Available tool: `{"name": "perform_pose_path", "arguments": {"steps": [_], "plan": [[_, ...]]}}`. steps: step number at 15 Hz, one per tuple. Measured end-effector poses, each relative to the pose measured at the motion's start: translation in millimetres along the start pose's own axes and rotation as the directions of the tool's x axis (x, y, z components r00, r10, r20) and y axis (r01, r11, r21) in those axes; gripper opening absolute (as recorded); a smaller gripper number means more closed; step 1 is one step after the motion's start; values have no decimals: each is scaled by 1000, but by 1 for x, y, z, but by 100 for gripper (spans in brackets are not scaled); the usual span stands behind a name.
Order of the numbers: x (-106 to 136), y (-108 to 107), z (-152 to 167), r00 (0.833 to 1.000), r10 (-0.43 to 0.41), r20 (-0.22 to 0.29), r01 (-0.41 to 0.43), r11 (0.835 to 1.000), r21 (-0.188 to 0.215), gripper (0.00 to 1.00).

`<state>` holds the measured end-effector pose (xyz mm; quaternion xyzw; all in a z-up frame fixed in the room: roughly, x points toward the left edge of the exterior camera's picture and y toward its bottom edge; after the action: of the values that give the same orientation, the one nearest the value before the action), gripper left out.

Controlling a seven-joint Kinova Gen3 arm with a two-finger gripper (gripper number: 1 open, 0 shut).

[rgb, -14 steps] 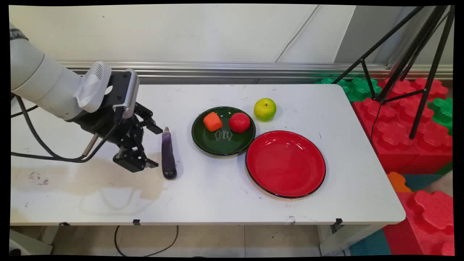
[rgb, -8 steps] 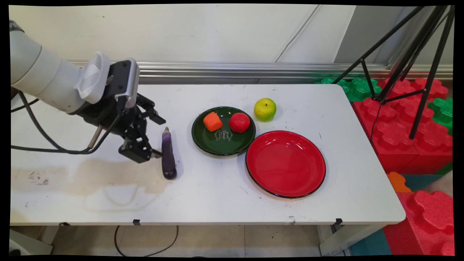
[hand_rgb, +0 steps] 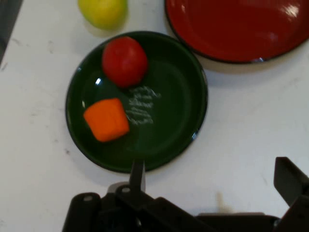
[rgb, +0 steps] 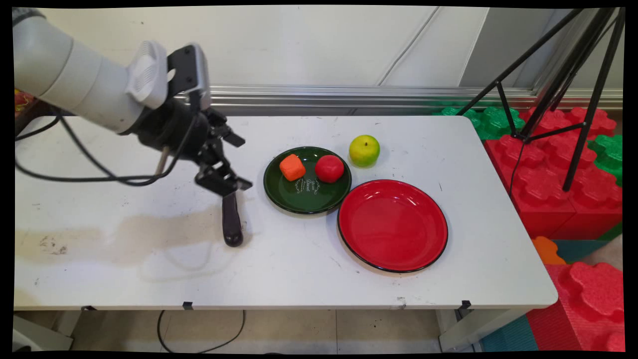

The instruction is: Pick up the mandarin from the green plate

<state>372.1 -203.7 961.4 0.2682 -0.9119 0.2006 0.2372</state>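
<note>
White wall [rgb: 279,45] at twelve o'clock; red and green foam blocks [rgb: 548,164] and black tripod [rgb: 563,85] at three o'clock; tiled floor [rgb: 309,329] at six

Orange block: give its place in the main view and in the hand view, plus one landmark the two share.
Main view: the orange block lies in the left part of the green plate, left of the red ball.
Hand view: orange block at centre-left, below the red ball.
Shared landmark: the green plate, with white lettering at its middle.

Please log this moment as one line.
gripper open, over eggplant | green plate: orange block, tomato
</note>
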Motion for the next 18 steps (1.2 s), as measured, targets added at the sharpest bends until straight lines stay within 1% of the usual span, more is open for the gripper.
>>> {"name": "perform_pose_path", "arguments": {"steps": [4, 6, 9, 11, 14, 18], "plan": [[17, -9, 13, 998, -70, -3, 70, 996, 49, 100], [26, -16, 26, 994, -108, 4, 108, 991, 75, 100], [34, -26, 43, 989, -147, 14, 145, 984, 99, 100], [41, -35, 61, 984, -174, 27, 170, 978, 117, 100], [46, -47, 89, 977, -208, 53, 200, 971, 133, 100], [48, -57, 122, 966, -243, 89, 229, 963, 140, 100]]}}
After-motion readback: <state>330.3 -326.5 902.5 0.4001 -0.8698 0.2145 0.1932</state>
